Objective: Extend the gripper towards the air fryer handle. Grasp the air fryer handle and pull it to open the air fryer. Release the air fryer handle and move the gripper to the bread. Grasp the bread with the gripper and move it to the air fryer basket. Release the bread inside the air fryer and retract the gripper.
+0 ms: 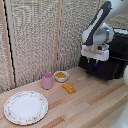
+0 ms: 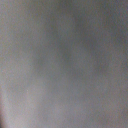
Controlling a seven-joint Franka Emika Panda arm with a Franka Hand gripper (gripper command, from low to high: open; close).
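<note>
In the exterior view the black air fryer (image 1: 118, 48) stands at the right on the wooden table. Its lower front block, the air fryer basket (image 1: 104, 71), juts toward the exterior view's left. My gripper (image 1: 95, 61) hangs right at the front of that block, its dark fingers merging with the black surface, so their state is unclear. The handle is hidden behind the gripper. The bread (image 1: 69, 88), a small golden-orange oblong, lies on the table well apart from the gripper. The wrist view is only a grey blur.
A pink cup (image 1: 47, 80) and a small white bowl (image 1: 61, 76) with yellow-orange contents stand just behind the bread. A patterned plate (image 1: 26, 107) lies at the exterior view's front left. A woven screen (image 1: 40, 35) backs the table.
</note>
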